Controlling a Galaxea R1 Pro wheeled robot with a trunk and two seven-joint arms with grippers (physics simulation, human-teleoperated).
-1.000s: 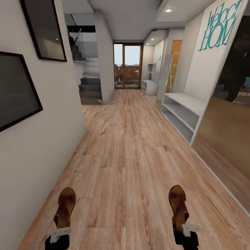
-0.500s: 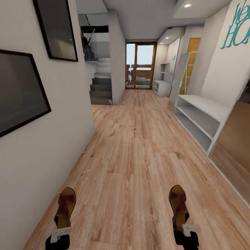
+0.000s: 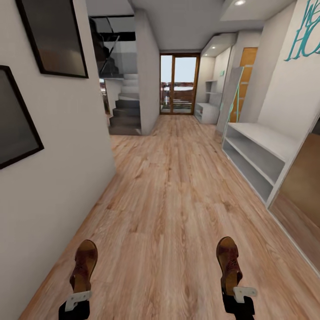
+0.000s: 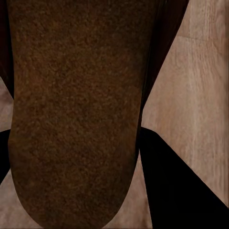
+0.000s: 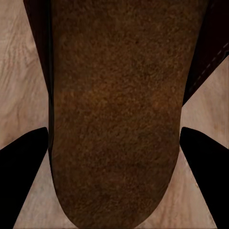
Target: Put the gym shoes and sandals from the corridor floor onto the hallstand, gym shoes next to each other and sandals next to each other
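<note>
Sandals, 2 flat dark-brown leather ones: left gripper is clamped on one, right gripper on the other, above light wood-plank corridor floor.

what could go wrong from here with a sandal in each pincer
1. Each sandal is held by its heel end alone: the left sandal in the left pincer, the right sandal in the right pincer. Either might slip while driving.
2. The left wall runs close by the left sandal, so a drift could clip it.
3. The plain white bench comes first; the hallstand is farther.
</note>
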